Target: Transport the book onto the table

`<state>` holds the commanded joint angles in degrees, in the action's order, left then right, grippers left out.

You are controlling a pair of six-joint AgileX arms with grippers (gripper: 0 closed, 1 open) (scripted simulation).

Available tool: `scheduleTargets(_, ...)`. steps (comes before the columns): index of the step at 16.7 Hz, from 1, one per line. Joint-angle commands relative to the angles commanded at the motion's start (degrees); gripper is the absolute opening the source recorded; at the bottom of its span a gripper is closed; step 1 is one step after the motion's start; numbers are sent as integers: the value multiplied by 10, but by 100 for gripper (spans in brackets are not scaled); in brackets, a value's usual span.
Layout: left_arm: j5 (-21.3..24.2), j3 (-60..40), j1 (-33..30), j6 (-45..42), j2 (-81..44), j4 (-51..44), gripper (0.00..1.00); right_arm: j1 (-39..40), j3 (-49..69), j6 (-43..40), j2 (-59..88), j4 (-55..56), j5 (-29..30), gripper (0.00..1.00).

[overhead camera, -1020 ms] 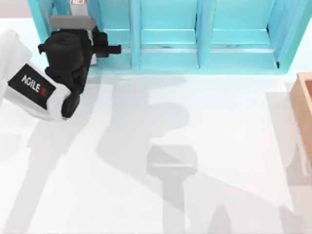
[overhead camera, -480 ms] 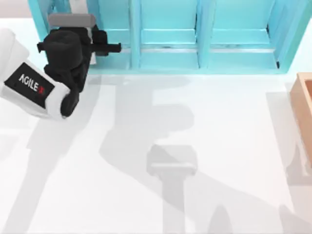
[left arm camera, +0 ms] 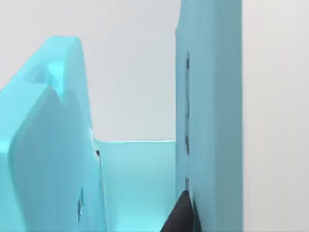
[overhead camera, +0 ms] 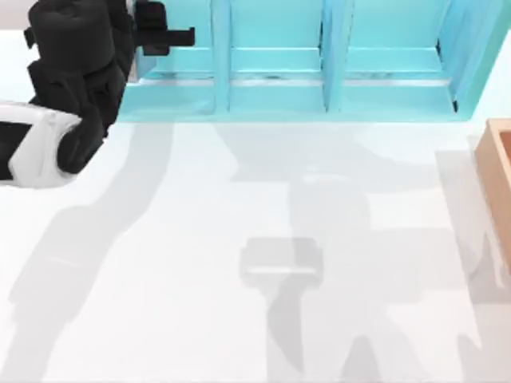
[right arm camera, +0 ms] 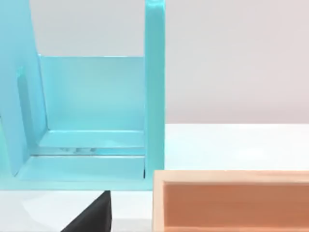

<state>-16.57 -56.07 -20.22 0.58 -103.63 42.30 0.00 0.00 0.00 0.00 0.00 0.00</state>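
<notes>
The left arm [overhead camera: 32, 148], white with a black wrist, is seen at the upper left of the top view. The left gripper [overhead camera: 100, 24] is pushed up against the leftmost compartment of the turquoise shelf unit [overhead camera: 335, 80], at the frame's top edge. How far its jaws are open cannot be told, nor whether anything is held, since the black wrist body covers that spot. Where the book lies cannot be told either. In the left wrist view, turquoise shelf walls [left arm camera: 212, 121] are seen close up with a pale back panel between them, and a small dark gripper part [left arm camera: 181, 217] is seen against one wall. The shelf unit is stretched across the top of the top view, with three open compartments split by upright dividers. The table [overhead camera: 239, 199], white and flat, takes up the middle and lower frame and is crossed by grey arm shadows [overhead camera: 281, 267]. At the right edge a tan wooden box [overhead camera: 499, 175] is cut off by the frame. In the right wrist view the box [right arm camera: 231, 198] is seen just beside the shelf's end compartment [right arm camera: 91, 96], with a dark tip of the right gripper [right arm camera: 94, 215] nearby. The state of the right jaws cannot be told.
</notes>
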Motion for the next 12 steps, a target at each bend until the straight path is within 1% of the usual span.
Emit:
scheduleTargets(4,-32,75,-31,3,188,-108,0,0,0,0,0,0,0,100)
scheduleTargets(7,-51,119,-50,4,292,-171,0,0,0,0,0,0,0,100)
scheduleTargets(9,-59,136,-58,5,331,-197,0,0,0,0,0,0,0,100)
scheduleTargets(12,-63,143,-62,5,346,-207,0,0,0,0,0,0,0,100)
